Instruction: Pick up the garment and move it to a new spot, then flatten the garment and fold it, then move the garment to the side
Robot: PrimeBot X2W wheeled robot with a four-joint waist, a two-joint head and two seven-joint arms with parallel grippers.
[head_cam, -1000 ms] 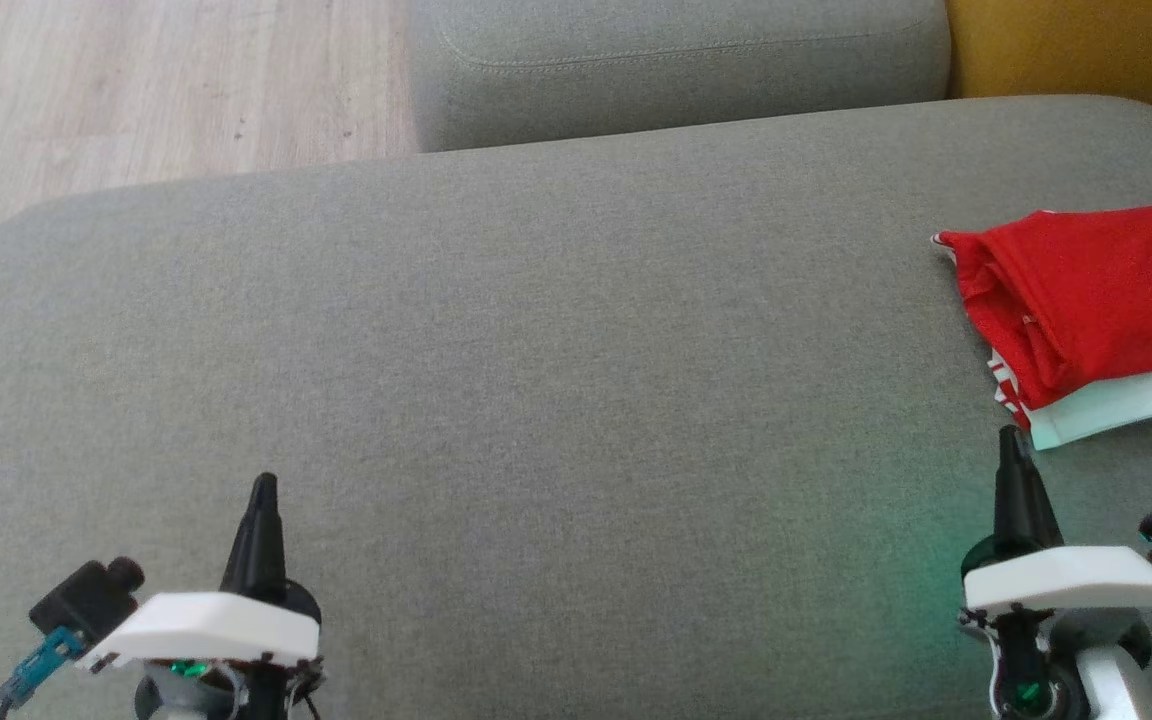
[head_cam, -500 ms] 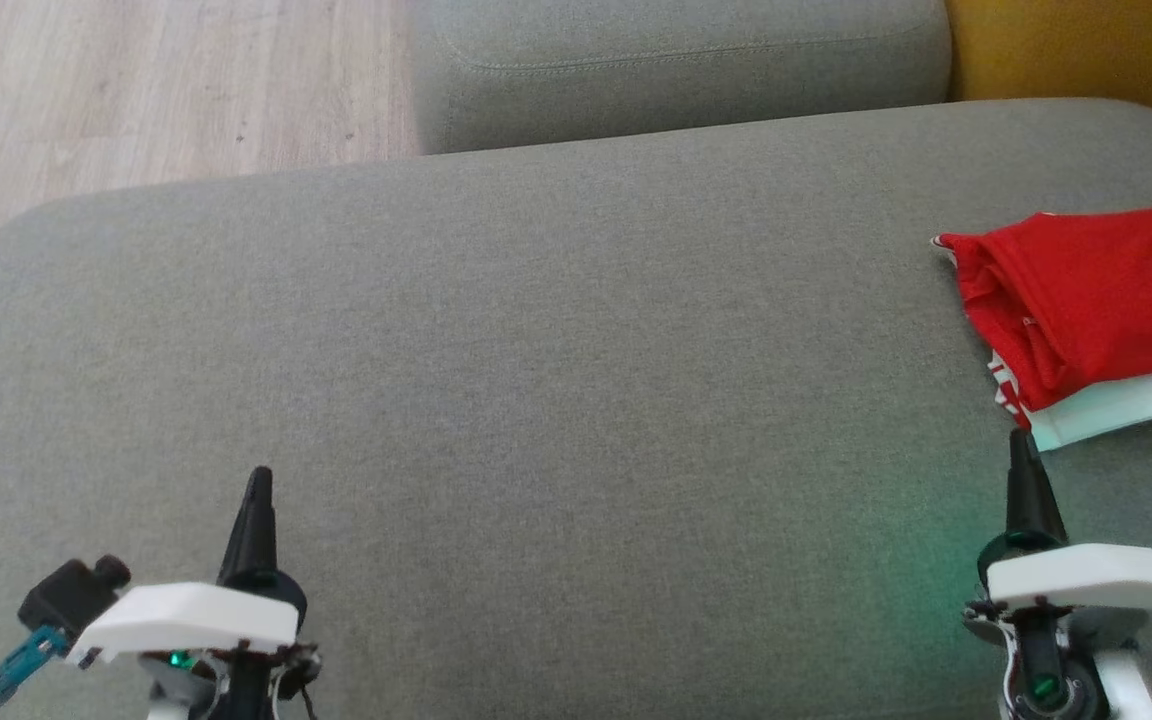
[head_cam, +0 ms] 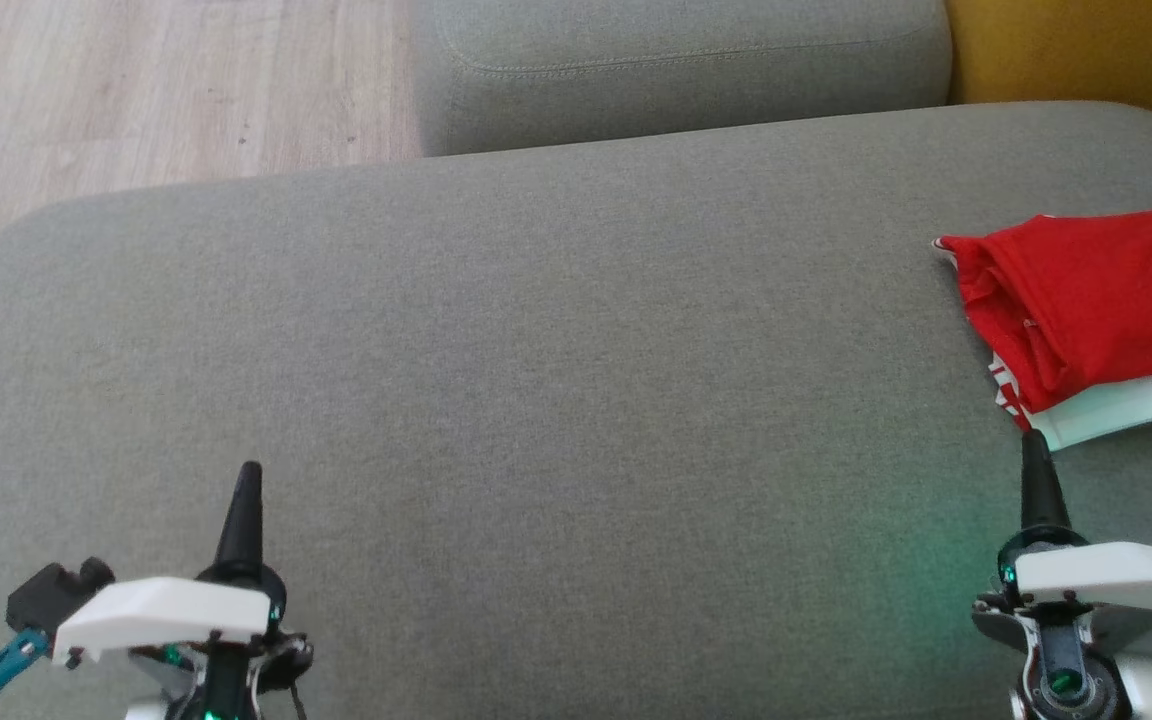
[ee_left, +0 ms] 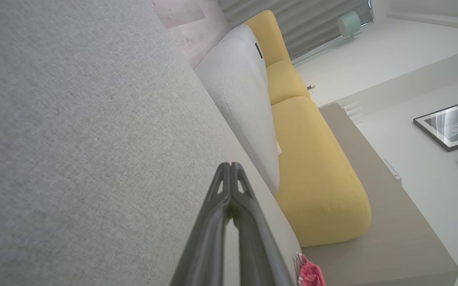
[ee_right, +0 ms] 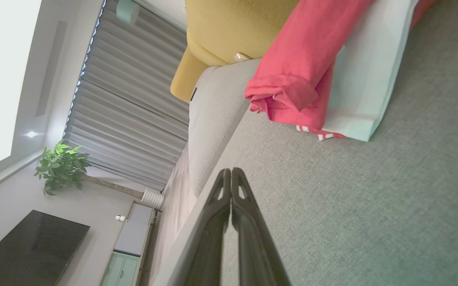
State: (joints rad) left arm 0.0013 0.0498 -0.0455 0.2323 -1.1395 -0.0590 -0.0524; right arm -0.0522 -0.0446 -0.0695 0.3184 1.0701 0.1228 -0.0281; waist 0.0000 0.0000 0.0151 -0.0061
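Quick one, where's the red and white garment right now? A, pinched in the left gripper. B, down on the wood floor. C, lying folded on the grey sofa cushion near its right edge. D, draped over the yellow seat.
C: the red and white garment lies folded on the grey sofa cushion near its right edge, ahead of the right gripper, which is shut and holds nothing.
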